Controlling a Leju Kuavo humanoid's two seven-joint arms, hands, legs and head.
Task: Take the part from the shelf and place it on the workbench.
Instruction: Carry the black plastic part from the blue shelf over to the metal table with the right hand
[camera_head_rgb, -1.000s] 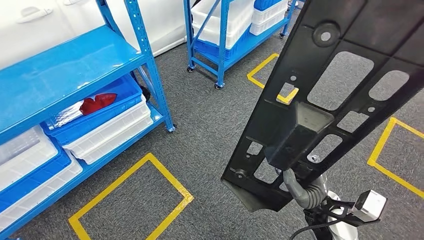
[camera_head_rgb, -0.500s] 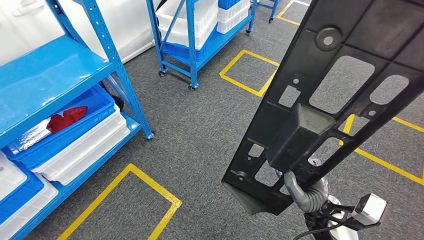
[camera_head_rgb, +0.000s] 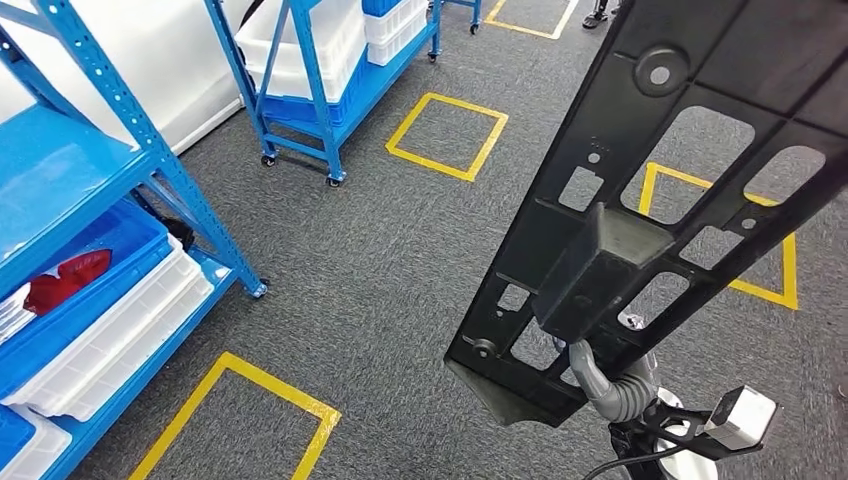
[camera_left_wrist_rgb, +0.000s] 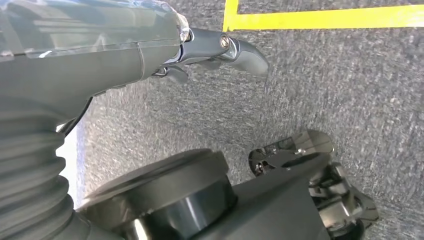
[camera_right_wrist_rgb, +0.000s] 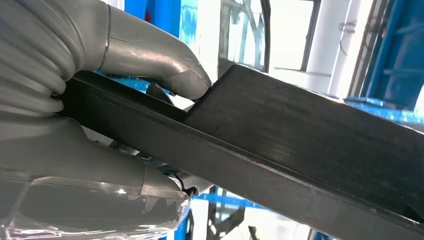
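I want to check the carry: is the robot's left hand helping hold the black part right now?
No: the left hand hangs over the carpet with nothing in it, while the right hand grips the black part.

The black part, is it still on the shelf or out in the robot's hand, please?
Out: the right hand grips the black part above the carpet.

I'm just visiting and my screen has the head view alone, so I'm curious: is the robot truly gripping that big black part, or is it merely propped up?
Observer: Truly gripping. In the right wrist view the right hand clamps the black part, pressing on both faces.
Visitor: What's the other hand doing?
Observer: The left wrist view shows the left hand holding nothing, above grey carpet near a yellow floor line.
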